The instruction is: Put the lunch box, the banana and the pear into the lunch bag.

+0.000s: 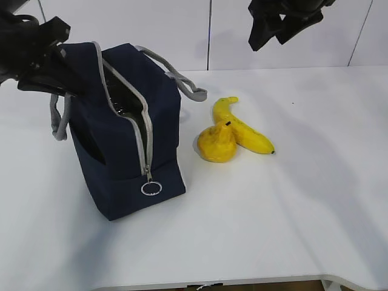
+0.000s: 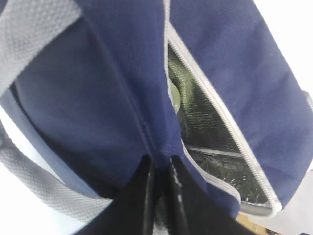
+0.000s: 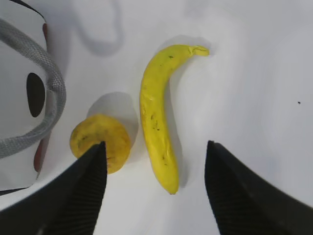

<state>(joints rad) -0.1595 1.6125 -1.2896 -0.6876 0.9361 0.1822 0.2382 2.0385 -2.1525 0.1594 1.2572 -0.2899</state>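
The boxy navy fabric lunch bag (image 1: 130, 130) stands at nine o'clock on the white table (image 1: 291, 218), its grey zipper (image 1: 140, 136) parted over crinkled silver lining, where a sage-green shape (image 2: 177, 95), apparently the lunch box, lies. At its three o'clock the squat, lumpy pear (image 1: 217, 143) lies beside the smooth curved banana (image 1: 244, 128). The left gripper (image 2: 160, 169) pinches the bag's top fabric with jaws closed; the right gripper (image 3: 152, 164) hangs wide open and empty above the fruit.

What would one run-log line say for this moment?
left gripper: shut on lunch bag edge | right gripper: open above banana | pear: on table
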